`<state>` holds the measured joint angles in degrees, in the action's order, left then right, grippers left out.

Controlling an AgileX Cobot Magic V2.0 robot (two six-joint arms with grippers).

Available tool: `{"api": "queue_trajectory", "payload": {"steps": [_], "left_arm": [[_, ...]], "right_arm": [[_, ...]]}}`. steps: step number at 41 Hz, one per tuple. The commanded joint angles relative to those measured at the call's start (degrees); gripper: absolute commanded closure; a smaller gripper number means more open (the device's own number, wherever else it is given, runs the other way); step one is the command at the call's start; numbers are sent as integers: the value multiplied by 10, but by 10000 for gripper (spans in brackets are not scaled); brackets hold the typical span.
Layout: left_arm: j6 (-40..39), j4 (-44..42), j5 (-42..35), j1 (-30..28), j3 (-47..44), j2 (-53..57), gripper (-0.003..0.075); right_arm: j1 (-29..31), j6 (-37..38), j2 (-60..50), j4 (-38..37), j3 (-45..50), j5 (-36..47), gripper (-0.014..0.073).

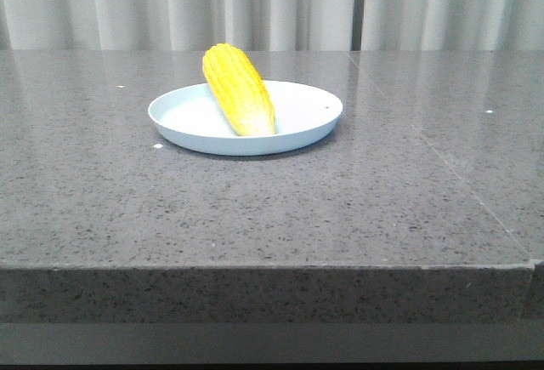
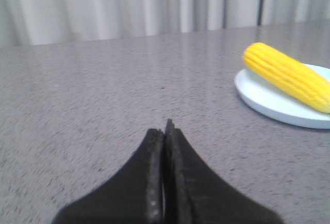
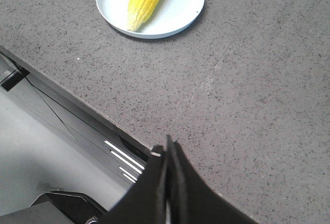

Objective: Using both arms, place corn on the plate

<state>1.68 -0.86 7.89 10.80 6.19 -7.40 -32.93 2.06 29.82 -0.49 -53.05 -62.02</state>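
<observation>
Now corn (image 1: pixel 239 91) lies on plate (image 1: pixel 306 128), pale tip toward 5 o'clock, seemingly resting on the rim. Left fingers (image 2: pixel 166 183) and right fingers (image 3: pixel 167 183) pressed together, well apart from plate on grey surface (image 1: pixel 255 208).

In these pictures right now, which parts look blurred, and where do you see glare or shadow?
Front view: sharp, soft light, pale sheen on the far table, thin shadow under the plate. Left wrist view: the shut left hand is blurred, and the corn is slightly soft. Right wrist view: the shut right hand is out of focus, the plate and corn are clear.
</observation>
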Motion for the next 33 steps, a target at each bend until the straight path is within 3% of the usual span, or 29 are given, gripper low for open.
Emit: {"api": "queue_trajectory", "payload": {"steps": [1,7,33], "left_arm": [[0,13,-101,-27,-33,33,741],[0,13,-141,-44,-81,68,741],[0,13,-129,-66,-79,88,741]], "right_arm": [[-2,-7,3,-8,-12,39,661],[-2,-7,3,-8,-12,39,661],[-2,-7,3,-8,-12,39,661]]}}
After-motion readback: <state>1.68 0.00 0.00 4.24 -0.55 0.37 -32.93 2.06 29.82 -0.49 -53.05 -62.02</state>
